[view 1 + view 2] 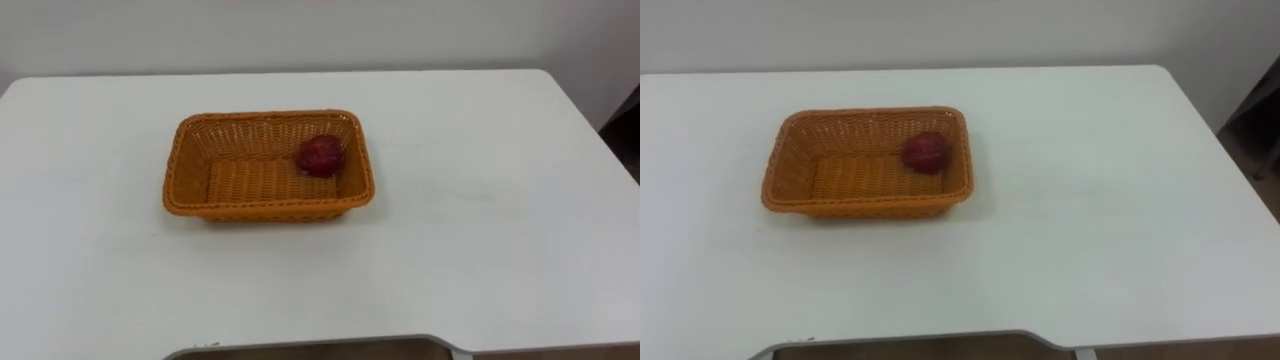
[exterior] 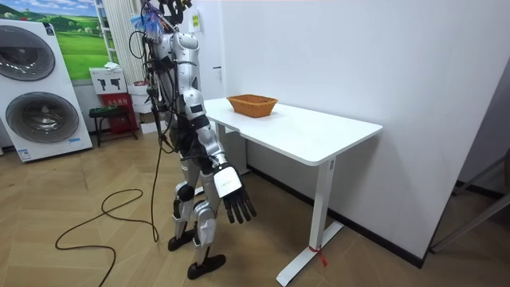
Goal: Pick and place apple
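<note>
Apple (image 1: 320,156) sits far-right in wicker basket (image 1: 270,208) on white table (image 1: 480,220). Likely firm, light, rolls easily: grasp its sides from above. Right hand (image 2: 237,203) hangs down, fingers spread, empty.

A red apple (image 1: 926,153) lies inside the orange basket (image 1: 790,170) on the white table (image 1: 1090,200).

The apple (image 1: 320,156) is dark red. The basket (image 1: 190,172) is orange-brown, with a fine woven pattern in rows. The bench (image 1: 480,230) is plain white. The floor (image 2: 80,187) is light wood, laid in herringbone.
</note>
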Motion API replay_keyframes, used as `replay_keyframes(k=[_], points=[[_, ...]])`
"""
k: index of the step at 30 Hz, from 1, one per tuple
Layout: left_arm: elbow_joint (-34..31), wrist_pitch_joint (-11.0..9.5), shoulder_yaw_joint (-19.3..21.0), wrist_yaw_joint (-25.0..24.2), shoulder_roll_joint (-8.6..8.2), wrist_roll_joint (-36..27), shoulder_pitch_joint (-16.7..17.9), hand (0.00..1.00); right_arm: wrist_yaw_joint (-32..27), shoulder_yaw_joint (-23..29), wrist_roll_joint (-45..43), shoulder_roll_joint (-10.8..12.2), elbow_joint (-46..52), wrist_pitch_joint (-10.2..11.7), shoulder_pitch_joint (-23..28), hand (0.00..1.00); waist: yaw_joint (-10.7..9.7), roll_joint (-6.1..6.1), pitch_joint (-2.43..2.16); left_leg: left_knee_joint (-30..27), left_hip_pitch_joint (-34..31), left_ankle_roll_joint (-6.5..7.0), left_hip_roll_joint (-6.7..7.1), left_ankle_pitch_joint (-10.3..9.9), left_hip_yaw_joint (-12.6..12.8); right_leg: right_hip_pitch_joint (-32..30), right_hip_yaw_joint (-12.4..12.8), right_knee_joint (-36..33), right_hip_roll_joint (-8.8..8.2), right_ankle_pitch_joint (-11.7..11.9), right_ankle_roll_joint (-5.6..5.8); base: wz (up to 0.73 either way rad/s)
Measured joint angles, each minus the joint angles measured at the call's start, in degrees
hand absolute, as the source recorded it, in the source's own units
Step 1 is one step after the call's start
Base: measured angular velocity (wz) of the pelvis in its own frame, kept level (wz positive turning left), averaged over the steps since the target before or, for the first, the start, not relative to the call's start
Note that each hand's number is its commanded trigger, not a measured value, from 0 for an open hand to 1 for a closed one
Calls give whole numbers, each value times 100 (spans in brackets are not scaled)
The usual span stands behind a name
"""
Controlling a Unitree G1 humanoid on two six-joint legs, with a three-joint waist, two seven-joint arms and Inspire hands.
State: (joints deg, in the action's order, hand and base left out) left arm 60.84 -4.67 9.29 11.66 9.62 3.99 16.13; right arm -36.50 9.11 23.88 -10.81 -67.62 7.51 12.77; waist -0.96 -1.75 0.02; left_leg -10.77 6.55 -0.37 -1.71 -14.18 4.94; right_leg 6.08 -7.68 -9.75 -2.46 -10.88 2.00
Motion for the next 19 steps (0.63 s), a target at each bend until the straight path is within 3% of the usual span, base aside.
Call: replay_keyframes(k=[5,9,15,19], points=[[96,237,-1,-167,-16,4,-42,0,1016,-354,-179,12,-171,-352,-30,0,71,82,22,13,6,0,3,0,-25,9,-21,3,-3,0,0,1],[99,309,-121,-216,-18,62,-37,0,1783,-838,-429,16,-373,-579,-33,0,148,118,32,0,7,0,2,0,-36,23,-36,3,-4,0,0,1],[104,549,-368,-217,-16,63,14,0,2415,-1236,-1042,14,-381,-856,-121,0,165,99,32,-6,8,0,5,-1,-38,28,-33,-4,-7,0,0,0],[106,642,-403,-220,-36,59,-2,0,2601,-1297,-1182,26,-390,-898,-156,0,158,97,31,-10,9,0,5,-1,-37,34,-34,-2,-8,0,0,0]])
